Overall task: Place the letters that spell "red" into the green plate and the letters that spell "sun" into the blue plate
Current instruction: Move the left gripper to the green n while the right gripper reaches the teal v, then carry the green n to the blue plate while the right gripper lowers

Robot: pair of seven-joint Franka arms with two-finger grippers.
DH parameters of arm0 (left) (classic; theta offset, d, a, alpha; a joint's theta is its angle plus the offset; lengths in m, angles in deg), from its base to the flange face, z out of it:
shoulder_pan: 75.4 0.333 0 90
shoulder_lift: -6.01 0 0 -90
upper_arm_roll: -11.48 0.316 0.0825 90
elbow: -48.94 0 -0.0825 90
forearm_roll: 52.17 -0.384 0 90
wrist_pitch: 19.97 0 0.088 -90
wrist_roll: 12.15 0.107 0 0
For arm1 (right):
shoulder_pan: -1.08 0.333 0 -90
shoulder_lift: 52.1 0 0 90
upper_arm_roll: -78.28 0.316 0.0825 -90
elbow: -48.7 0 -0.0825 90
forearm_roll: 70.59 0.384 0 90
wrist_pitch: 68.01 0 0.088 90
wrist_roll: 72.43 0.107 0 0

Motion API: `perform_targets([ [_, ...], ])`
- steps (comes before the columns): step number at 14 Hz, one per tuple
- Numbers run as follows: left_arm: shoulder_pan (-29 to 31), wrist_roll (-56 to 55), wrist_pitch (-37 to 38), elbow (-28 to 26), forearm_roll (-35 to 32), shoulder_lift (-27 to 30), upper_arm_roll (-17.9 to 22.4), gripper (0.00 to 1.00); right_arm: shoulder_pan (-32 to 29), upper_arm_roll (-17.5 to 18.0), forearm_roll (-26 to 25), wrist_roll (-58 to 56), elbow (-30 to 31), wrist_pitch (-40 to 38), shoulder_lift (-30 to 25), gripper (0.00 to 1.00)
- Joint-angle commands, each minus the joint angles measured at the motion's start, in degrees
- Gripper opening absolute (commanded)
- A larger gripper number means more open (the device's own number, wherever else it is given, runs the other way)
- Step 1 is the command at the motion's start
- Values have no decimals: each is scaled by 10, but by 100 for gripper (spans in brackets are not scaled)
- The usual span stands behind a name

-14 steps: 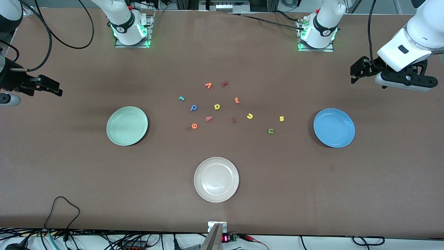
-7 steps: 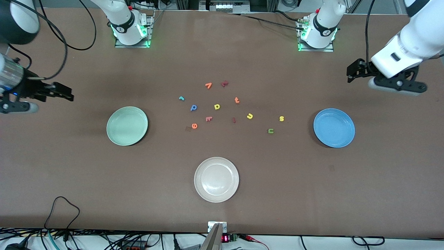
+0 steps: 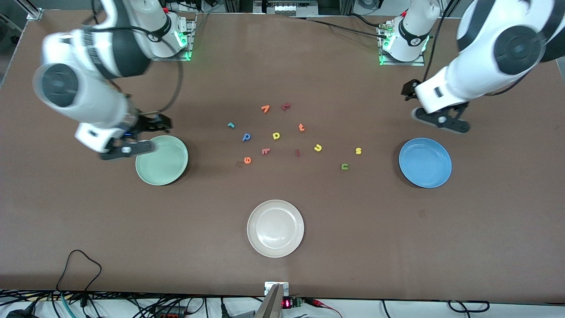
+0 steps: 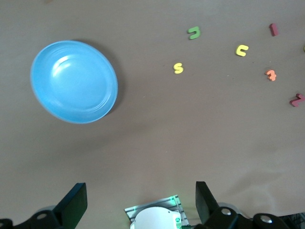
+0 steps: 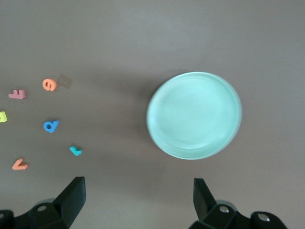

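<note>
3 plates (image 3: pixel 275 228), roughly 12 foam letters (image 3: pixel 276 135).

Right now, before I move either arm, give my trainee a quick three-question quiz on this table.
1. True or false: the green plate already holds a letter.
2. Which plate lies nearest the front camera? A) green plate B) blue plate C) cream-white plate
3. Fill in: the yellow s lies toward the ____ arm's end of the table.

Key: 1 false; 2 C; 3 left.
</note>
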Motion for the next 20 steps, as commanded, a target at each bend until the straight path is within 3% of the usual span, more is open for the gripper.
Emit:
perform_targets([
  [1,-17,25,-17,79,5,-113,-3,100,59,-8,-1,33,96,81,-12,100],
  [5,-29,151,-102,88,9,-174,-18,100,139,-8,-1,63,179,204,14,100],
  [8,-46,281,-148,85,8,-214,-18,100,187,-8,-1,106,178,253,73,74],
  [10,-78,327,-188,76,-10,-244,-18,100,202,-8,-1,137,178,266,97,47],
  [12,-99,368,-266,41,-65,-255,-18,100,202,-8,-2,145,185,268,104,47],
  [14,-105,434,-336,18,-74,-277,-18,100,202,-8,-4,139,185,281,117,47],
  [17,-102,546,-374,15,-73,-312,-18,97,210,-8,-4,143,195,321,140,47],
  [19,-100,558,-395,9,-75,-321,-17,91,210,-7,-2,148,197,329,141,47],
  [20,-99,566,-408,7,-75,-323,-15,79,211,-7,-2,148,199,327,141,47],
])
